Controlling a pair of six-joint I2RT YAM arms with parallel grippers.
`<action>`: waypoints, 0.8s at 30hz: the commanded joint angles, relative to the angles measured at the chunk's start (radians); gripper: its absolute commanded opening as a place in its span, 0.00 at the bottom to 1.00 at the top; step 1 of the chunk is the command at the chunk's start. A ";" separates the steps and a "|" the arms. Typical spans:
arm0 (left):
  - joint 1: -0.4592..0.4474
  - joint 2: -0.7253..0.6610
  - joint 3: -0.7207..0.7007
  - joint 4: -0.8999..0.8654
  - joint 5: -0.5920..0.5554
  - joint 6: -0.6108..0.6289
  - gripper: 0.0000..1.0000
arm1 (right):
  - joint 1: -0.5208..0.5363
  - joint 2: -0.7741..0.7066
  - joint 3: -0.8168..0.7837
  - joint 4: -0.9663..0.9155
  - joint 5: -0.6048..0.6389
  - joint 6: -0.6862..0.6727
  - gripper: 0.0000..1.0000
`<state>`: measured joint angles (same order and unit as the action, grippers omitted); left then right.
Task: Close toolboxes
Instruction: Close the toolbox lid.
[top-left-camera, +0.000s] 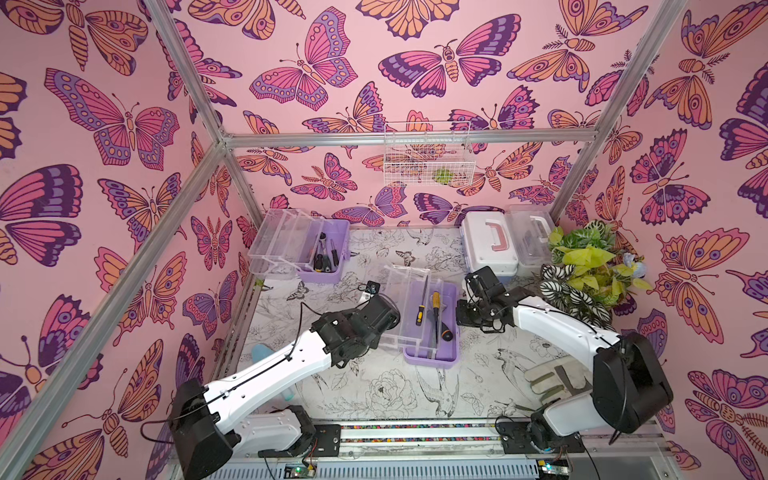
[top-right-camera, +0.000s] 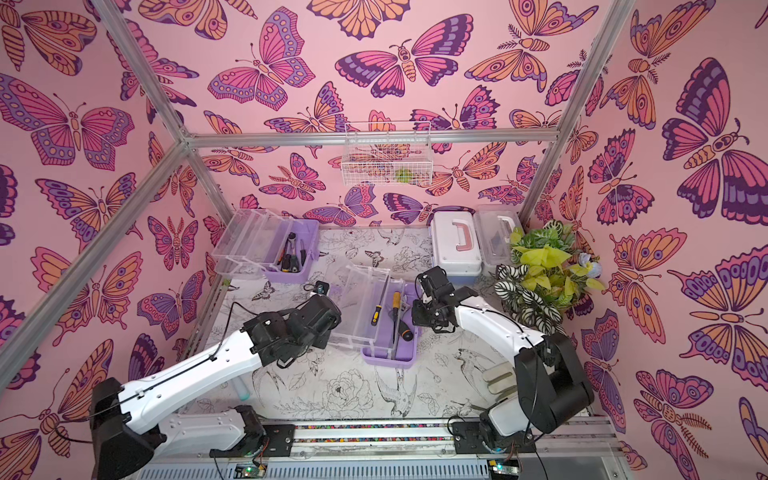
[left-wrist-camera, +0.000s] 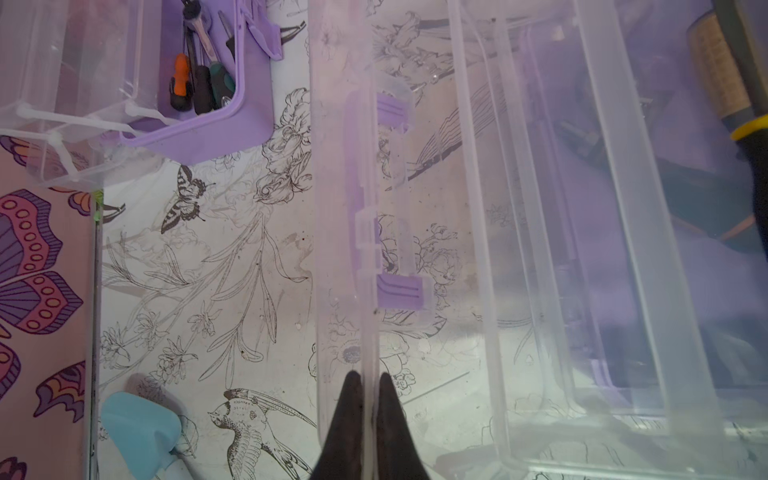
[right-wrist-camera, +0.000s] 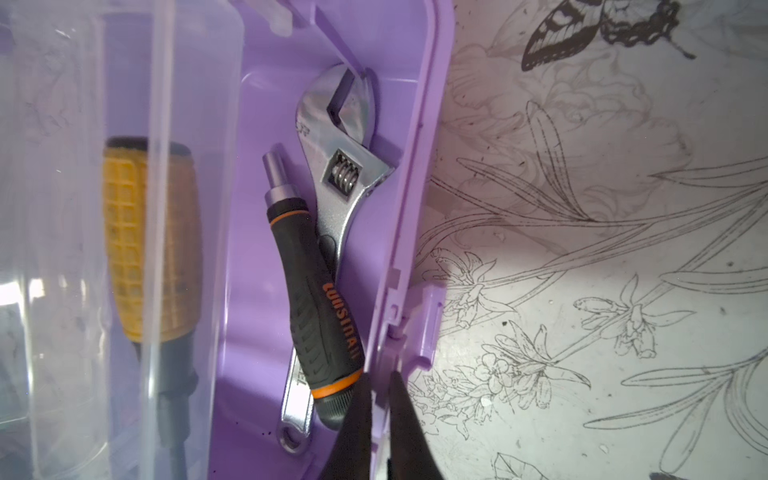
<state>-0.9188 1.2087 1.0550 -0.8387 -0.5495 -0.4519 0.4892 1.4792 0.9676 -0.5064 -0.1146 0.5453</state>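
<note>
- left end effector clamped on clear lid, which lies toward the tabletop's left edge from purple base
- right end effector pinching that base's wall

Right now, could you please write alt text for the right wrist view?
The right pincer is shut on the side wall of an open purple plastic toolbox holding a chrome adjustable wrench and a black screwdriver handle with orange rings.

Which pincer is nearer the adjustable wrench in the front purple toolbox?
The right pincer clamps the purple wall beside the wrench; the left pincer clamps the clear lid on the opposite side.
</note>
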 joint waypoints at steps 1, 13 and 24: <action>-0.079 0.013 0.064 0.105 0.154 0.096 0.00 | 0.044 0.040 0.028 0.027 -0.064 -0.019 0.00; -0.189 0.140 0.162 0.107 0.195 0.105 0.02 | 0.057 0.073 0.037 0.076 -0.125 -0.003 0.00; -0.249 0.136 0.188 0.095 0.124 0.086 0.00 | 0.038 0.021 0.049 0.041 -0.134 -0.034 0.00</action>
<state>-1.1110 1.3327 1.2167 -0.8989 -0.6586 -0.3981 0.5133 1.5406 0.9825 -0.5499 -0.1753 0.5488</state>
